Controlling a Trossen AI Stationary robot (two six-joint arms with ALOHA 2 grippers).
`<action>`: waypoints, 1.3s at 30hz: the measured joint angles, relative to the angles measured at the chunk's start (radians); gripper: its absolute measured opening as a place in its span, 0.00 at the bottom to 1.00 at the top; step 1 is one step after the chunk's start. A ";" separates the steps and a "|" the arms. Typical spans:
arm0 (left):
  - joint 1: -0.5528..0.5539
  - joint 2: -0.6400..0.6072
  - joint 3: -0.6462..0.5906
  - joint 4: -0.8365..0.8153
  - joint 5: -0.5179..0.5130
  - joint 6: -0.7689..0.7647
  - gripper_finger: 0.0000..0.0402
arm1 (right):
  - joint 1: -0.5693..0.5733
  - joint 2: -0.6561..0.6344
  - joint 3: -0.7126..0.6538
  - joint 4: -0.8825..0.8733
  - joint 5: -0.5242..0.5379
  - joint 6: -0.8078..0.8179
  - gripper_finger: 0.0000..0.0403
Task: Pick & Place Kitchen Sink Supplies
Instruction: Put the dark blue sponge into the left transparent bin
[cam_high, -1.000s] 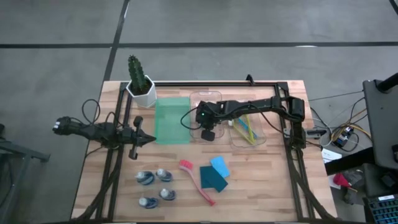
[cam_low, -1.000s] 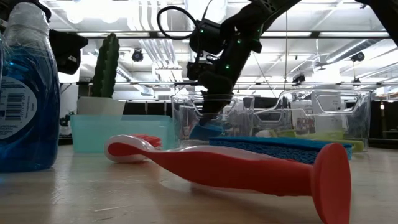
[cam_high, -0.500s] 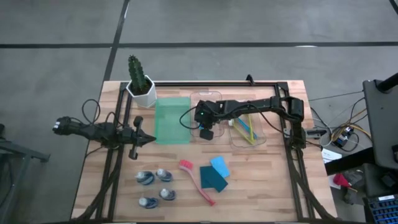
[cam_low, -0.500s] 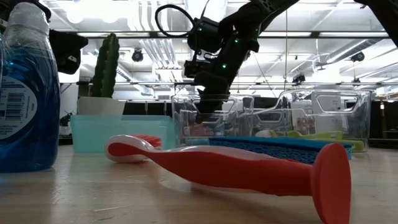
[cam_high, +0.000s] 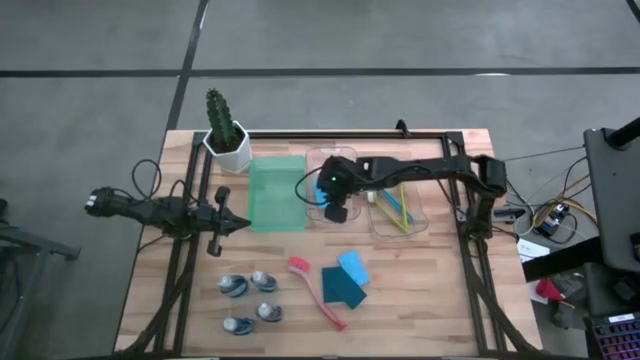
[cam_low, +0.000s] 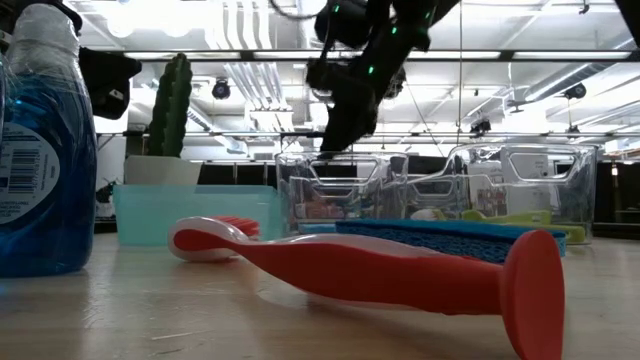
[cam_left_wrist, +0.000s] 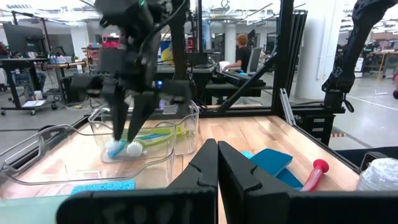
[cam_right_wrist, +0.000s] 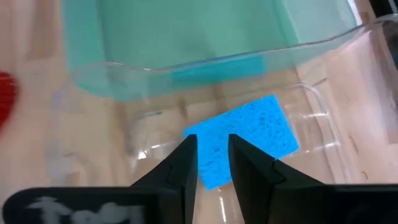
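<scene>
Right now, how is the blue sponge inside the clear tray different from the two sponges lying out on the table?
The sponge in the clear tray lies alone inside the container, under the right gripper, whose fingers hang above it, slightly apart and empty. The two sponges on the table lie on bare wood, overlapping, beside the pink brush. The tray one is light blue; of the table pair, one is light blue and one dark teal. All are flat rectangular blocks.

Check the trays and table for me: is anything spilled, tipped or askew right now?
Nothing stands out. A blue sponge lies flat in the clear tray below the right gripper, which is open above it. The pink brush and little bottles lie unspilled on the table.
</scene>
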 joint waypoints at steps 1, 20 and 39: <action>0.000 0.000 0.000 0.000 0.000 0.000 0.01 | 0.008 -0.016 0.000 -0.003 -0.006 0.006 0.20; 0.000 0.000 0.000 0.000 0.000 0.000 0.01 | 0.396 -0.078 -0.009 -0.080 -0.138 0.258 0.17; 0.000 0.000 0.000 0.000 0.000 0.000 0.01 | 0.743 -0.077 -0.207 0.025 0.126 0.312 0.25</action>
